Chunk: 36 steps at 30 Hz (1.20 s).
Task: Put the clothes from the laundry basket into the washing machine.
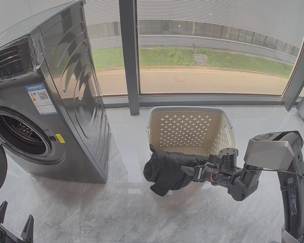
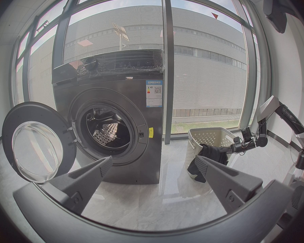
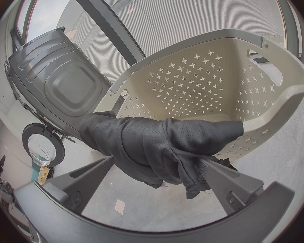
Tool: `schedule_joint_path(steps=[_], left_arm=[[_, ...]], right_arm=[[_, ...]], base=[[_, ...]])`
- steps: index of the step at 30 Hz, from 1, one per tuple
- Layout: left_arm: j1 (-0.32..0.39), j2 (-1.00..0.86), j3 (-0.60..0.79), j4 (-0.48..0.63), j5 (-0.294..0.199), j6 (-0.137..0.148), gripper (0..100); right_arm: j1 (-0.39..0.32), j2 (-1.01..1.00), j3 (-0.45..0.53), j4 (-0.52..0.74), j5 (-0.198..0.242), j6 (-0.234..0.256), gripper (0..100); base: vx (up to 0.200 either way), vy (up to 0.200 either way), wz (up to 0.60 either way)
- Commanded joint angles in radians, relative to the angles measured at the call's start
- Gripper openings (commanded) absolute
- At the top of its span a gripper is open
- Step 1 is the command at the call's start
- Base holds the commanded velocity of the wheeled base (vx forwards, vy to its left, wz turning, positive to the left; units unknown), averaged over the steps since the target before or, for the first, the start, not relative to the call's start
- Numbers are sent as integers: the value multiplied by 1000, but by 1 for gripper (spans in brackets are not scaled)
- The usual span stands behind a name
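Dark garment point(image 1: 165, 174) drapes over the laundry basket's point(image 1: 189, 109) 6 o'clock rim, probably for easy pickup. Right gripper point(image 1: 188, 172) straddles it, jaws wide, not clamping. Left gripper point(image 1: 13, 220) hangs open and empty. The washing machine point(image 1: 57, 95) gapes at the basket's 9 o'clock.

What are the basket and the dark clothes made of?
The basket looks like hard plastic, matte beige: its walls are stiff, with punched star holes and a moulded handle slot. The clothes look like soft dark fabric, probably a sporty mesh knit: they droop limply and show tiny holes.
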State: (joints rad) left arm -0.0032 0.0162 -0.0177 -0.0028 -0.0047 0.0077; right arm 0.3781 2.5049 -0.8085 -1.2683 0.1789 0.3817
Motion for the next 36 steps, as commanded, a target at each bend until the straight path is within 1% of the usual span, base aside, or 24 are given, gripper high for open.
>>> schedule_joint_path(steps=[1,2,3,15,20,22,29,30,32,33,36], left_arm=[[0,-13,16,0,0,0,100],[0,-13,16,0,0,0,100],[0,-13,16,0,0,0,100],[0,-13,16,0,2,-11,100],[0,-13,16,0,2,-9,100],[0,-13,16,0,2,-8,100],[0,-13,16,0,0,-3,100],[0,-13,16,0,0,-3,100],[0,-13,16,0,0,-5,100],[0,-13,16,0,0,-5,100],[0,-13,16,0,0,-5,100]], right_arm=[[-1,11,-28,3,1,2,100],[-1,11,-28,3,1,2,100],[1,11,-32,3,-1,2,0],[2,12,-29,-8,1,5,0],[4,-3,6,-11,2,36,0],[4,-9,25,-10,1,36,0],[-7,5,17,3,-3,26,0],[-13,8,8,3,-4,26,100],[-15,14,-11,7,-13,26,100],[-15,14,-11,7,-13,26,100],[-28,26,-52,46,-13,26,100]], base=[[0,0,0],[0,0,0],[0,0,0],[0,0,0],[0,0,0],[0,0,0],[0,0,0],[0,0,0],[0,0,0],[0,0,0],[0,0,0]])
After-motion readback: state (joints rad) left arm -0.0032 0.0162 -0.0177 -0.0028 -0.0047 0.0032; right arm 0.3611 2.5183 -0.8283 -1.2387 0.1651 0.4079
